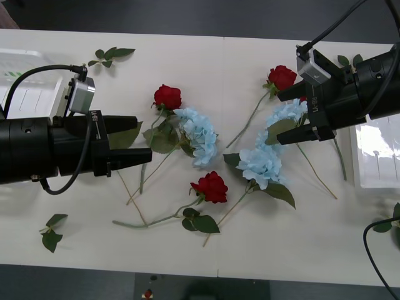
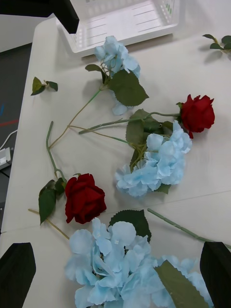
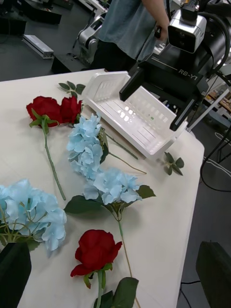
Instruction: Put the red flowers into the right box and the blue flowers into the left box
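Front view: left claw (image 1: 139, 139) and right claw (image 1: 289, 115) hover open, empty, above the blue flowers (image 1: 259, 164).

Flowers (image 1: 212, 187) between left box (image 1: 28, 94), right box (image 1: 375, 156)

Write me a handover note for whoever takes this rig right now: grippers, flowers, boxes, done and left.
Left gripper: open, holding nothing, beside the middle flower pile.
Right gripper: open, holding nothing, over the right-hand blue cluster.
Red flowers: four, all lying on the table.
Blue flowers: four, also on the table, tangled with the roses.
Left box and right box: no flowers inside.
Done: nothing sorted. Left: all eight flowers.
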You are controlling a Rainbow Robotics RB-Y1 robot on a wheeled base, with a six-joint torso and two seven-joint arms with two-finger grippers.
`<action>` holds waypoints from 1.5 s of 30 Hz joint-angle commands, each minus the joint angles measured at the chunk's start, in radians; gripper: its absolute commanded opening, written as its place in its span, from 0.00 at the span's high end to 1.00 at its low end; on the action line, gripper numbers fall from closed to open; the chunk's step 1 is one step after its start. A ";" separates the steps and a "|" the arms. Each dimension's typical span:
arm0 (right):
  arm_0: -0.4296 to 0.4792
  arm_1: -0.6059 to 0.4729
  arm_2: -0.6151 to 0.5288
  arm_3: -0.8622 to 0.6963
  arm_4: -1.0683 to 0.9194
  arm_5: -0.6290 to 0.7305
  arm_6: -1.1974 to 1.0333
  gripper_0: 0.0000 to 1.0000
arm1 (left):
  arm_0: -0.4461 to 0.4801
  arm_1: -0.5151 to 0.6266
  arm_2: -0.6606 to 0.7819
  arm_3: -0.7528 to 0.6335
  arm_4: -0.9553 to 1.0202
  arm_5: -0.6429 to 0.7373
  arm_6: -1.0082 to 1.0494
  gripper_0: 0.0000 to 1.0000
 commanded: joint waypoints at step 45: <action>-0.012 -0.201 0.038 0.048 0.479 -0.148 -0.905 0.00 | -0.097 0.077 -0.039 -0.020 -0.825 0.418 1.427 0.00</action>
